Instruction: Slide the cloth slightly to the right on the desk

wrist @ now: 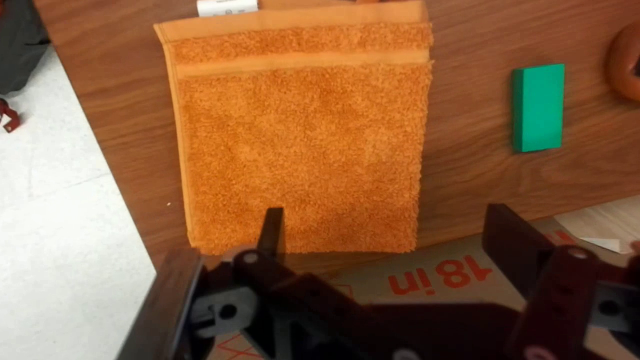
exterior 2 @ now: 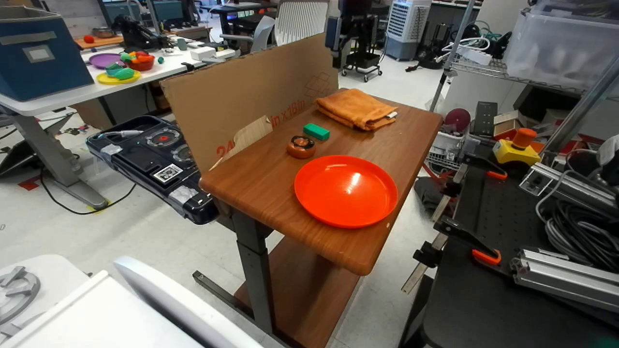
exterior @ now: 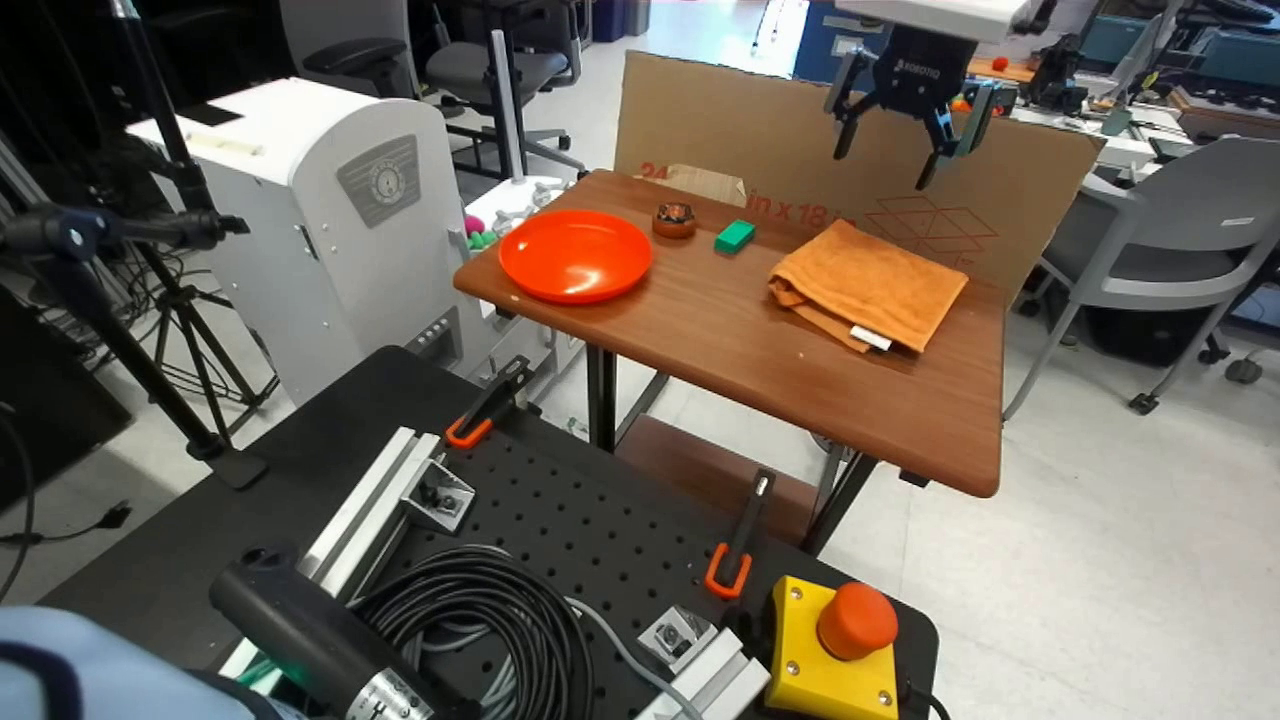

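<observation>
The orange-tan folded cloth (exterior: 872, 285) lies flat on the reddish-brown desk (exterior: 730, 335). It also shows in an exterior view (exterior 2: 355, 107) and fills much of the wrist view (wrist: 305, 145). A white tag shows at one edge of it. My gripper (exterior: 886, 168) is open and hangs in the air above the cloth, near the cardboard back panel. In the wrist view the gripper's fingers (wrist: 385, 208) are wide apart with nothing between them. In an exterior view the gripper (exterior 2: 336, 46) is partly cut off at the top.
The cardboard panel (exterior: 720, 130) stands upright along the desk's back edge. A green block (exterior: 735, 236), a small round brown object (exterior: 674, 221) and a wide orange-red bowl (exterior 2: 346, 191) stand on the desk beside the cloth. A black perforated board (exterior: 580, 530) lies in front of the desk.
</observation>
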Controlling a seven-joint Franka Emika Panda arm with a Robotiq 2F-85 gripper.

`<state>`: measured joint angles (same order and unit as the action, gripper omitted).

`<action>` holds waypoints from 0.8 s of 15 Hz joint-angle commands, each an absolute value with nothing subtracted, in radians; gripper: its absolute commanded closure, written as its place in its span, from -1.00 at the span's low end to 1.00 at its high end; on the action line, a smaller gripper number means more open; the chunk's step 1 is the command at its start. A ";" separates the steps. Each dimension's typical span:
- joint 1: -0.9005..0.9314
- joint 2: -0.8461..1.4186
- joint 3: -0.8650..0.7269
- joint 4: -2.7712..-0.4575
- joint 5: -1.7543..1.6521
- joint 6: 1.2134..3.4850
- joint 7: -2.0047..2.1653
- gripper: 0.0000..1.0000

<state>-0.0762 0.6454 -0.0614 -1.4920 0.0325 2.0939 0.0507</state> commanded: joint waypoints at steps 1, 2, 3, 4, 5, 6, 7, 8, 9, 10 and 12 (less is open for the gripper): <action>-0.098 0.843 -0.054 -1.244 0.067 1.993 0.082 -1.00; -0.097 0.886 -0.056 -1.193 0.063 1.971 0.095 -1.00; -0.097 0.926 -0.057 -1.145 0.060 1.952 0.105 -1.00; -0.098 0.963 -0.058 -1.097 0.060 1.927 0.115 -1.00; -0.101 0.999 -0.057 -1.050 0.060 1.893 0.120 -1.00; -0.103 1.035 -0.057 -1.002 0.059 1.861 0.127 -1.00; -0.107 1.070 -0.057 -0.960 0.059 1.832 0.131 -1.00; -0.110 1.102 -0.057 -0.919 0.058 1.798 0.135 -1.00; -0.113 1.135 -0.058 -0.880 0.057 1.762 0.140 -1.00; -0.116 1.164 -0.059 -0.844 0.056 1.727 0.145 -1.00; -0.121 1.212 -0.062 -0.792 0.048 1.665 0.146 -1.00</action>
